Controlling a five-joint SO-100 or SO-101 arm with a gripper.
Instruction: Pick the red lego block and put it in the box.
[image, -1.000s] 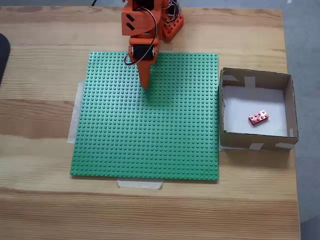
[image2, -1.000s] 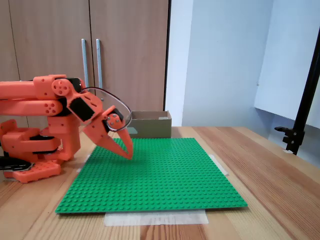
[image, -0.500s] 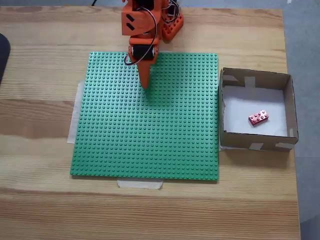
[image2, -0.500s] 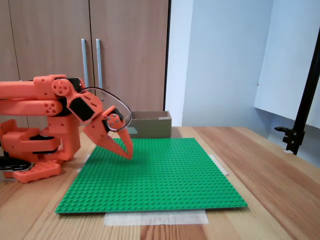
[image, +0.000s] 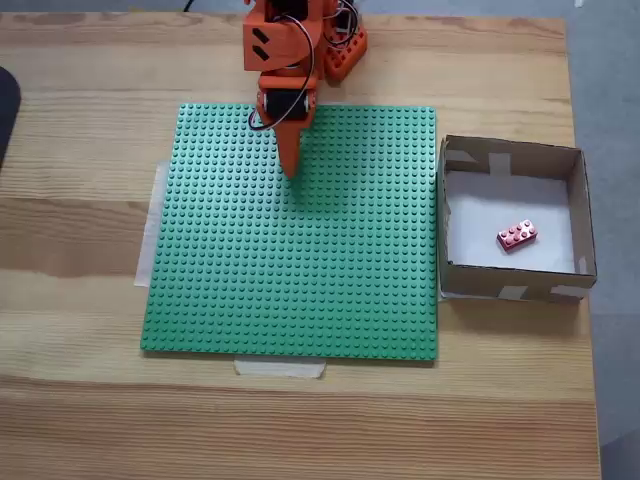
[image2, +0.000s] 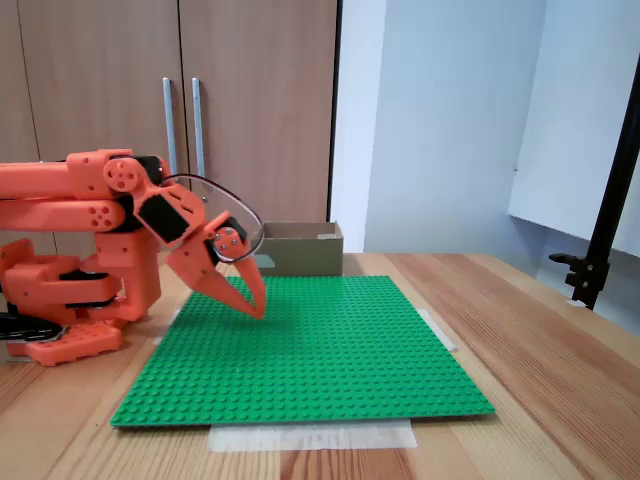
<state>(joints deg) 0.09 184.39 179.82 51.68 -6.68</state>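
Note:
The red lego block (image: 517, 235) lies on the white floor of the box (image: 510, 152), a low brown cardboard box to the right of the green baseplate (image: 300, 260) in a fixed view from above. In the side-on fixed view the box (image2: 300, 250) stands at the far end of the baseplate (image2: 310, 350) and the block is hidden behind its wall. My orange gripper (image: 291, 172) points down at the baseplate's upper part, far left of the box, shut with nothing held. From the side the gripper (image2: 256, 310) has its tips just above the studs.
The arm's base (image2: 60, 300) sits at the table's edge behind the baseplate. Pale tape strips (image: 280, 368) hold the baseplate to the wooden table (image: 300, 420). A black stand (image2: 600, 240) rises at the right, beyond the table. Cabinet doors stand behind the arm.

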